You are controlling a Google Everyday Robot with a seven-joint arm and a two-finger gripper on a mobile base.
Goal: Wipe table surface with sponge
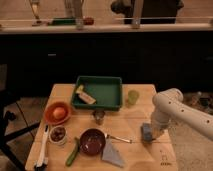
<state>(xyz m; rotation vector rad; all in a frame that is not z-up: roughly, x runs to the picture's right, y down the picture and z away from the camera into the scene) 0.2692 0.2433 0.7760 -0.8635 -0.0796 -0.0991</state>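
Note:
The sponge (146,132), a small grey-blue block, rests on the light tan table surface (135,115) near its right edge. My gripper (150,131) comes down from the white arm (172,107) on the right and is shut beside the sponge, pushing it along the tabletop. The arm hides most of the gripper. A small dark printed mark (164,161) sits near the front right corner.
A green tray (107,85) at the back holds a yellowish block (84,95). Also on the table are a green cup (132,96), a metal cup (98,116), an orange bowl (57,112), a dark red bowl (92,141), a utensil (117,137) and a grey-blue cloth (112,154). A white brush (42,149) lies at the left.

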